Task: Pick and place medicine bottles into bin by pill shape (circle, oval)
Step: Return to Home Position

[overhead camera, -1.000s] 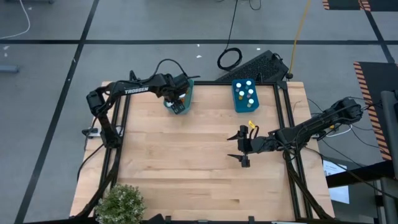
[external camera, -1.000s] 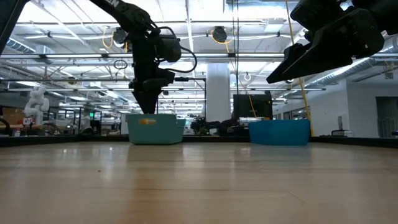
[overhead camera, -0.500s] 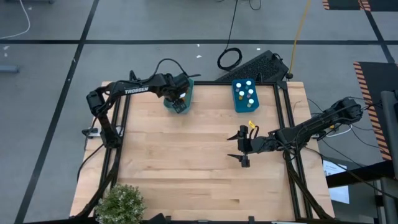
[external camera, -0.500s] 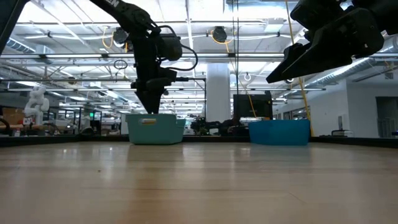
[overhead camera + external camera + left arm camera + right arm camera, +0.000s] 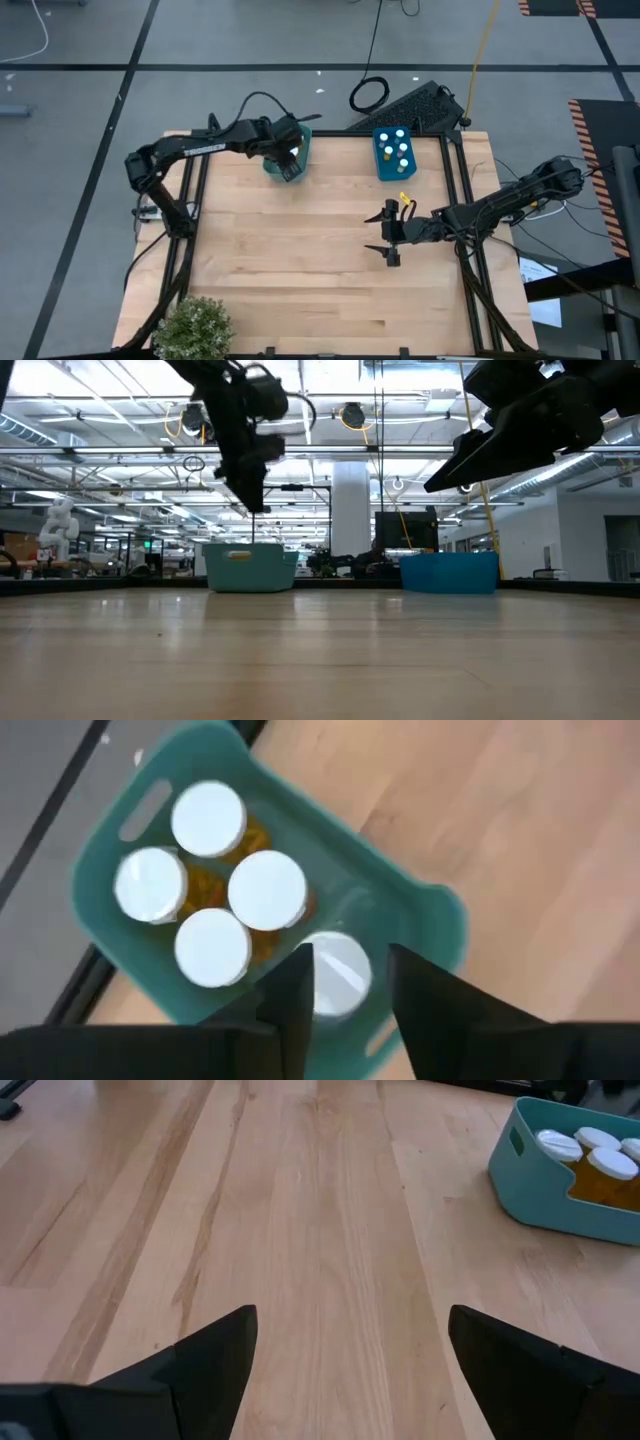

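Your left hand (image 5: 345, 1010) hangs above the teal bin (image 5: 440, 915) at the far edge of the tabletop (image 5: 300, 260), its fingers released and grasping nothing, with a gap between them through which one white cap shows. Five bottles (image 5: 267, 890) stand in that bin: four packed touching one another, the fifth (image 5: 335, 970) apart from them, directly under your fingers. The risk, as I judge it, is in the way out: if you swing sideways before you are well above the rim, a finger can clip that lone bottle or the bin wall and tip it, and smooth round caps on light cylinders roll readily. The bin is moulded plastic with rounded corners and a slotted handle, light enough to skid on the smooth, varnished wood planks if nudged. The bottles are translucent orange with flat white caps, so the pill shape is hard to read from above. The blue bin (image 5: 395, 152), well to the right of the teal one, holds more white-capped bottles. Your right hand (image 5: 345, 1370) waits over bare wood nearer you than the blue bin, spread wide and empty.
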{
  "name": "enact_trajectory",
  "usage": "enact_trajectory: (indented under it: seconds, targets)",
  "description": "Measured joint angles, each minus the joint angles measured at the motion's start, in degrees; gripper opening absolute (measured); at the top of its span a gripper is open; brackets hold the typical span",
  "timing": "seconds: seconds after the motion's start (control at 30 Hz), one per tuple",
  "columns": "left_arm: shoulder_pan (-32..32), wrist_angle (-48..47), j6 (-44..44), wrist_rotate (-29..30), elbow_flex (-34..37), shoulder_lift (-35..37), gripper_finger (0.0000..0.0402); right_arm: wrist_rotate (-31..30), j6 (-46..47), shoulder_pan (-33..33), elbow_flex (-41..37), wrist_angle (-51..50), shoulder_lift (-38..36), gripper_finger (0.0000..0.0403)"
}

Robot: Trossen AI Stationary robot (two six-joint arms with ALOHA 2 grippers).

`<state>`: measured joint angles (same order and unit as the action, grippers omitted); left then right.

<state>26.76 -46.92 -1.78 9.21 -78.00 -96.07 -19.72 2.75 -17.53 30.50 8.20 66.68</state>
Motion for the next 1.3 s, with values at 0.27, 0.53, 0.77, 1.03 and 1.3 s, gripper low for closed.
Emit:
enact_trajectory:
  seconds: [0.27,0.53,0.77,1.03,1.3]
  targets:
    - [-3.4,1.6,1.6,0.0,0.0,8.7,0.0090,0.1,-0.5,1.6,0.0,0.5,0.0,0.0322]
    - [-8.9,5.0,1.7,0.3,3.2,18.9,0.0068,0.3,-1.5,2.1,0.0,1.0,-1.6,0.0318]
    - [-13.5,10.9,1.6,0.5,10.2,27.7,0.0056,0.3,-3.8,2.4,0.0,0.6,-9.0,0.0279]
    - [-18.4,24.0,3.3,-0.2,21.5,34.8,0.0057,0.3,-8.7,4.2,0.0,-0.3,-19.5,0.0212]
    - [-21.8,26.8,0.8,-0.2,25.4,35.9,0.0056,0.2,-10.7,4.7,0.0,-3.5,-26.2,0.0140]
